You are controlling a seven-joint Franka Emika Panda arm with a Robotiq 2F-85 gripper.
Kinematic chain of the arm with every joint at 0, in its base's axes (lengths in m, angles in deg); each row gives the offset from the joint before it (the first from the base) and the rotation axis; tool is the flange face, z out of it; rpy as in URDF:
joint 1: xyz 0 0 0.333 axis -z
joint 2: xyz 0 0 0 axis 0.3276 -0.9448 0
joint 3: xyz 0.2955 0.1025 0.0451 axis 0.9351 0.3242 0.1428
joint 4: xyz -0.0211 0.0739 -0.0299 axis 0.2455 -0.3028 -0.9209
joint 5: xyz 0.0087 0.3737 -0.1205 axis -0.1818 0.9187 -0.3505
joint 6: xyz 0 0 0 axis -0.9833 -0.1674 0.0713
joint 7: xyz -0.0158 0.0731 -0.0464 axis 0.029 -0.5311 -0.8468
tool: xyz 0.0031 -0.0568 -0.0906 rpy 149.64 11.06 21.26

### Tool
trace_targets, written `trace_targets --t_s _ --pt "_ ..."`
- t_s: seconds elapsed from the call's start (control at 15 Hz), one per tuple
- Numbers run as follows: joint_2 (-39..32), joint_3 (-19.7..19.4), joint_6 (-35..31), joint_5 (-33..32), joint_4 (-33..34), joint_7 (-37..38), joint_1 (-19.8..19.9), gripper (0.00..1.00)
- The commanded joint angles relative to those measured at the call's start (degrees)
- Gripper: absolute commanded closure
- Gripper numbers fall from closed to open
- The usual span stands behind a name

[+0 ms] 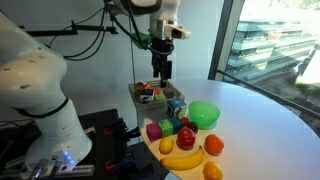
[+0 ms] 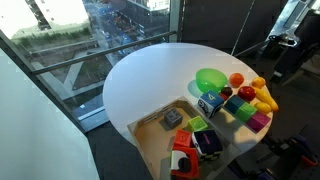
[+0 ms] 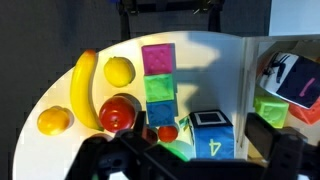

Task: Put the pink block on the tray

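The pink block lies on the white round table at the top of a row with a green cube and a blue cube. It also shows in both exterior views. The grey-beige tray sits beside the fruit and blocks and holds a red-and-white object, a green block and other small items. My gripper hangs above the tray's edge, well clear of the pink block. It is open and empty.
A blue cube marked 4 stands right under the gripper next to the tray. A banana, lemon, red apple and orange lie around the block row. A bright green bowl stands nearby.
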Motion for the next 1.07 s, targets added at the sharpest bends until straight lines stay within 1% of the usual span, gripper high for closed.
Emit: trace_targets --t_s 0.0,0.2,0.47,0.53,0.6,0.8,1.0 --pt "-0.8 -0.3 -5.9 -1.3 -3.4 -0.4 0.7 0.00" --pt "-1.6 0.2 -11.0 -2.1 -6.6 0.4 1.1 0.00" --pt "-2.5 0.8 -15.8 -4.3 -10.2 2.4 2.4 0.00" --pt "-2.7 0.9 -16.5 -4.9 -11.0 3.1 2.8 0.00" --pt "-4.5 1.1 -16.5 -5.5 -9.6 4.1 3.3 0.00" --pt "-6.2 1.6 -17.1 -6.8 -10.0 7.6 4.6 0.00" --pt "-9.3 1.8 -18.1 -7.0 -10.0 11.6 5.6 0.00"
